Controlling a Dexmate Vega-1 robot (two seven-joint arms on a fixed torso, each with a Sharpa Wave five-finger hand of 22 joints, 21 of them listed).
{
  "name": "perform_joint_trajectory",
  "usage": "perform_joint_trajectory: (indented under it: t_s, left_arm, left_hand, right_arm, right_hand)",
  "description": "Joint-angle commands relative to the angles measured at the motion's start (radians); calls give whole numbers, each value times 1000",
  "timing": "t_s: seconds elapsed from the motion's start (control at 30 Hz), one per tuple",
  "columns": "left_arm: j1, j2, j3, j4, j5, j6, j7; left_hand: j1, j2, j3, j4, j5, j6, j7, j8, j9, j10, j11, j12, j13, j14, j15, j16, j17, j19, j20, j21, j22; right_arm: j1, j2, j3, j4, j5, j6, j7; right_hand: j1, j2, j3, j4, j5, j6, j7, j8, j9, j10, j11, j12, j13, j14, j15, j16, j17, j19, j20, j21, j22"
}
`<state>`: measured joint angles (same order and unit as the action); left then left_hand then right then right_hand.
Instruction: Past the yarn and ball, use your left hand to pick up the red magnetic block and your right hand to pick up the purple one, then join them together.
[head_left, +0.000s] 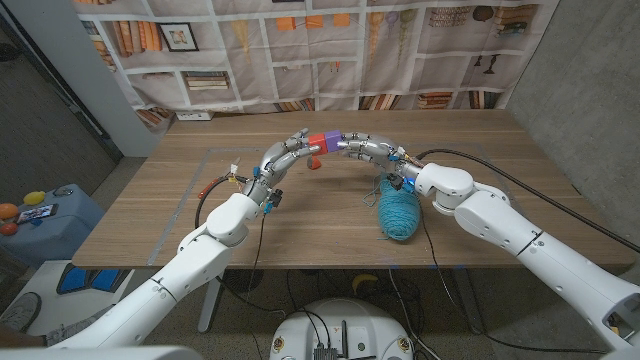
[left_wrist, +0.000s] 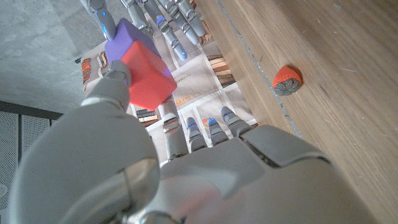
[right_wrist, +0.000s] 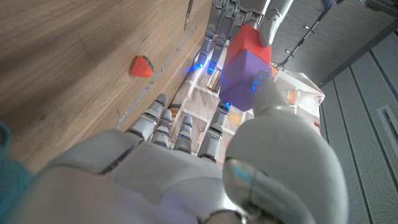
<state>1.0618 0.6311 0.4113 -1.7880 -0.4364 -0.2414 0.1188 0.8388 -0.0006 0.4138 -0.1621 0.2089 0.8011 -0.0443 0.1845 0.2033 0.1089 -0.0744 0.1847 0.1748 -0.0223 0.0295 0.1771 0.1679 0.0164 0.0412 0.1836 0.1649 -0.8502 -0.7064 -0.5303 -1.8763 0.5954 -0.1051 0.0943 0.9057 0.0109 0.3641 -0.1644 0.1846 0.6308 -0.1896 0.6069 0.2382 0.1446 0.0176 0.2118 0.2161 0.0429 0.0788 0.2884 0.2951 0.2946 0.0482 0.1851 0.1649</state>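
The red block (head_left: 317, 140) and the purple block (head_left: 333, 140) are pressed face to face, held in the air over the far middle of the table (head_left: 300, 225). My left hand (head_left: 288, 152) grips the red block (left_wrist: 146, 74) from the left. My right hand (head_left: 368, 150) grips the purple block (right_wrist: 245, 74) from the right. In the left wrist view the purple block (left_wrist: 127, 37) sits just beyond the red one, past my left hand (left_wrist: 205, 180). In the right wrist view the red block (right_wrist: 245, 40) lies beyond the purple one, past my right hand (right_wrist: 186, 174).
A teal yarn skein (head_left: 398, 210) lies on the table under my right forearm. A small red strawberry-shaped thing (head_left: 314, 163) (left_wrist: 287, 79) (right_wrist: 142, 65) sits on the wood just below the joined blocks. Printed bookshelf sheets hang behind the table.
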Motion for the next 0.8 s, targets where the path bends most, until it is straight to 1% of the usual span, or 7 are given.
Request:
perform_joint_trajectory:
  t_s: [0.03, 0.27, 0.3, 0.47, 0.57, 0.67, 0.8]
  left_arm:
    - [-12, 5, 5, 8, -14, 9, -22]
    - [-17, 9, 9, 15, -24, 4, -43]
    - [-17, 9, 9, 15, -25, 5, -42]
    - [-20, 10, 8, 16, -30, 4, -48]
    - [-20, 12, 8, 17, -34, 3, -54]
    - [-23, 13, 9, 20, -39, 2, -61]
    - [-28, 16, 10, 26, -42, -2, -74]
  left_hand:
    - [-16, -8, -11, 0, 3, -24, 8, -3, 2, -1, 17, -1, 1, -11, 12, -3, 3, -11, 7, -1, 5]
    - [-34, -11, -22, 5, 1, -74, 23, -7, 0, -24, 55, -3, 1, -33, 30, -4, 3, -27, 16, -2, 5]
    - [-37, -13, -24, 6, 1, -79, 27, -7, 0, -27, 58, -3, 1, -35, 31, -4, 3, -28, 15, -2, 5]
    - [-46, -22, -30, 5, -1, -96, 32, -7, -1, -30, 67, -2, 1, -39, 32, -3, 3, -33, 16, -2, 5]
    - [-50, -25, -33, 4, -1, -116, 46, -9, -2, -37, 75, -2, 1, -43, 34, -3, 3, -35, 17, -2, 5]
    - [-52, -27, -34, 4, -2, -126, 49, -10, -2, -38, 76, -1, 1, -48, 37, -4, 4, -37, 18, -2, 5]
    - [-57, -34, -38, 3, -3, -144, 53, -8, -3, -46, 91, -2, 1, -54, 45, -4, 4, -42, 21, -2, 5]
  right_arm:
    - [-6, 6, 3, 6, -2, 20, -5]
    - [-4, 10, 3, 12, -3, 29, 0]
    - [-3, 11, 3, 13, -4, 30, 0]
    - [-1, 12, 2, 15, -5, 30, 1]
    - [-1, 13, 2, 15, -4, 30, 1]
    - [-2, 13, 3, 13, -6, 28, -4]
    - [-5, 13, 5, 15, -5, 32, -5]
  right_hand:
    - [13, 1, -3, -1, 2, 31, -23, 6, 2, 9, -3, 4, 3, 7, -4, 3, 3, 11, 1, 5, 2]
    - [16, 3, -3, -1, 2, 32, -24, 6, 1, 10, -5, 5, 3, 8, -4, 3, 4, 10, 0, 4, 2]
    - [17, 3, -3, -1, 2, 32, -25, 6, 1, 10, -5, 5, 4, 7, -5, 3, 4, 10, 0, 4, 2]
    - [18, 4, -3, -1, 3, 32, -25, 6, 0, 10, -6, 4, 4, 7, -6, 3, 5, 11, -1, 4, 2]
    - [19, 5, -3, 0, 3, 32, -25, 6, 0, 10, -5, 4, 4, 8, -6, 3, 5, 11, -1, 4, 2]
    - [19, 6, -3, 0, 3, 33, -25, 6, 0, 10, -5, 5, 4, 7, -6, 3, 5, 11, -1, 4, 2]
    - [20, 7, -3, 0, 3, 33, -26, 6, -1, 10, -7, 5, 4, 6, -8, 3, 6, 11, -2, 4, 2]
